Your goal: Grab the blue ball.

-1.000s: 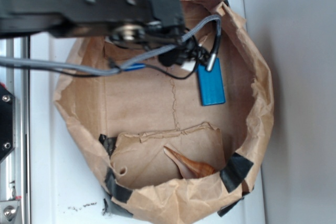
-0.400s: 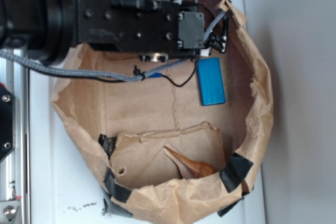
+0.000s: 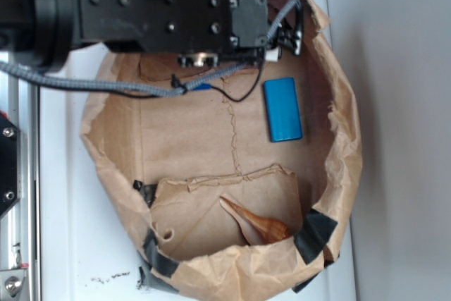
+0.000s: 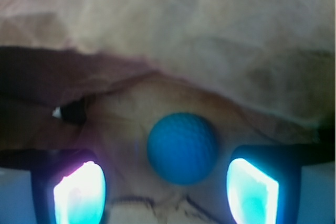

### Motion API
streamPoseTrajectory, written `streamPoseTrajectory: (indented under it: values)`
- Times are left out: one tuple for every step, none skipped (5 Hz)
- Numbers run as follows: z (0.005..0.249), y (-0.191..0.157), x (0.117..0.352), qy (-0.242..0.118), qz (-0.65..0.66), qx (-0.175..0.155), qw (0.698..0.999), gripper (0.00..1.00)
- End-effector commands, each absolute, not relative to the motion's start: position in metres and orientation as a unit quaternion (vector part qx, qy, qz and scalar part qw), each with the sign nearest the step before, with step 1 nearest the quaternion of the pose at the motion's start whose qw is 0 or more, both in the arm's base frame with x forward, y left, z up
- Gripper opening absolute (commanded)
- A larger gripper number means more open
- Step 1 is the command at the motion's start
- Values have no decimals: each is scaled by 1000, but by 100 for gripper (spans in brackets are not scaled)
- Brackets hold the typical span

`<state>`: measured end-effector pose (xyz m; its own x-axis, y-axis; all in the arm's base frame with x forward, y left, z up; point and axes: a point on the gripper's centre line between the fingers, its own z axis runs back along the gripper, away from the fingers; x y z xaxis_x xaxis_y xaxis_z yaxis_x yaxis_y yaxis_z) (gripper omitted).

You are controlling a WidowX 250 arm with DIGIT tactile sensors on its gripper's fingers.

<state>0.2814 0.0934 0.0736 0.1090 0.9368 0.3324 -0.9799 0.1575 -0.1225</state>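
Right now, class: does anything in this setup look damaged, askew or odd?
Yes. The paper bag serving as a bin has a torn, crumpled rim patched with black tape, and a ripped paper flap lies loose inside. The blue ball and blue block look intact.

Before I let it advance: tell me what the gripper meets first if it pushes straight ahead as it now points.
Most likely the dimpled teal-blue ball, centred between the open gripper's glowing fingertips. Crumpled brown paper bag wall rises just behind; depth is hard to judge.
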Motion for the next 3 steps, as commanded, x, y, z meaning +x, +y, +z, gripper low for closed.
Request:
streamPoseTrajectory:
  values:
    - [52,108,289,-169,647,97,737,100]
    - [43,100,288,-185,643,105,736,16]
    - [40,97,286,-190,633,107,743,0]
